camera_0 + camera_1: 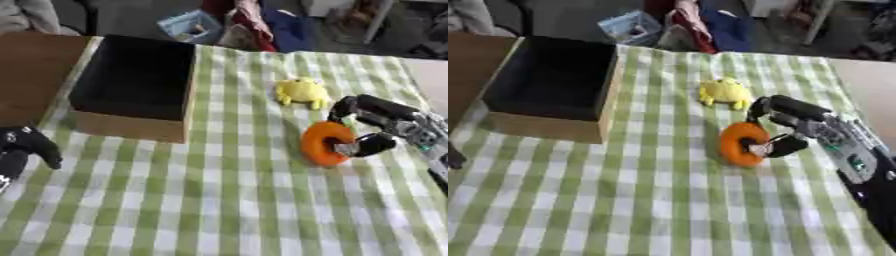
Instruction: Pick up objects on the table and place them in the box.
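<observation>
A green-and-white checked tablecloth [219,200] covers the table, running right up to the near edge, and off its left side there's a strip of brown wooden surface [35,70]. Beyond the far edge the room is a jumble: a pale blue container [188,26] on the dark floor, red and blue fabric [271,25] bunched beside it, a pale upright leg of some furniture further right. On the cloth at the far left sits the box [131,125], tan sides, black inside, open at the top, nothing visible in it. Over to the right, the orange ring [739,145] is held just above the cloth, and the right hand [785,127] is right on it, coming in from the right side: one dark finger curls over the ring's far upper rim, the thumb hooks in at the ring's hole from the right, so the ring is pinched between them. Just beyond the ring and that hand, toward the far side, lies a yellow plush toy [303,92], close to the fingers but apart from them. The ring and the box are well apart, with open cloth between. Down at the left edge, the left hand [26,147] shows, black, fingers bent downward, holding nothing, near the box's front left corner.
</observation>
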`<control>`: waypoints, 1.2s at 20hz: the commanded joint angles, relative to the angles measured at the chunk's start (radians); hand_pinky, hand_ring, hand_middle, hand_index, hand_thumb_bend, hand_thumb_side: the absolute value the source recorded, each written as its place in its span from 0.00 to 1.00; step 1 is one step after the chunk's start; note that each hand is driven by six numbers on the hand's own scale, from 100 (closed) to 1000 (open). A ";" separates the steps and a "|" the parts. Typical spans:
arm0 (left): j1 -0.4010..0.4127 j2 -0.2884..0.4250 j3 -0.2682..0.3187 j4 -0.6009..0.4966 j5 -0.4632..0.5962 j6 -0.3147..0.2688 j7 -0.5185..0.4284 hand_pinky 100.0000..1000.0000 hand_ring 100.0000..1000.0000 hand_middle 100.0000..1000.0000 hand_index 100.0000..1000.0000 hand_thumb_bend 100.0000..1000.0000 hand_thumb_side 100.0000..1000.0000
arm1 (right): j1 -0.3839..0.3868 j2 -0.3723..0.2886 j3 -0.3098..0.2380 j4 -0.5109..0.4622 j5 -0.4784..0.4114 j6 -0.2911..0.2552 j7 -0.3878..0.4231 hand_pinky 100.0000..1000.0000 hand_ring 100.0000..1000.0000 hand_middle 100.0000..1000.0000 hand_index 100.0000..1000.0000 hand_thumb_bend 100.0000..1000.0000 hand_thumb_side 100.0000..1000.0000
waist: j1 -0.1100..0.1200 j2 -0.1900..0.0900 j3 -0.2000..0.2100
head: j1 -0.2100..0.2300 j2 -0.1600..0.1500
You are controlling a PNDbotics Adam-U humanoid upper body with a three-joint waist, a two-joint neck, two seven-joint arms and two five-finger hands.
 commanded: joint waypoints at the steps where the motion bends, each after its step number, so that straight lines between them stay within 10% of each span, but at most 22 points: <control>1: -0.003 0.021 0.002 -0.014 -0.003 0.000 -0.002 0.60 0.49 0.50 0.66 0.00 0.69 | -0.033 -0.067 -0.009 -0.077 -0.053 0.005 0.022 0.74 0.62 0.26 0.34 0.00 0.18 | 0.001 -0.019 -0.003 | 0.003 0.002; 11: -0.003 0.031 -0.015 -0.013 0.005 -0.002 -0.018 0.60 0.49 0.50 0.66 0.00 0.68 | -0.155 -0.044 -0.024 -0.089 -0.071 0.029 0.053 0.73 0.61 0.27 0.35 0.09 0.08 | -0.005 -0.032 0.008 | -0.004 0.001; 24: -0.044 0.038 -0.055 -0.011 0.026 0.003 -0.061 0.60 0.49 0.50 0.66 0.00 0.69 | -0.375 0.143 -0.037 0.048 0.043 0.027 0.049 0.73 0.61 0.27 0.35 0.11 0.02 | -0.030 -0.026 0.084 | -0.046 -0.024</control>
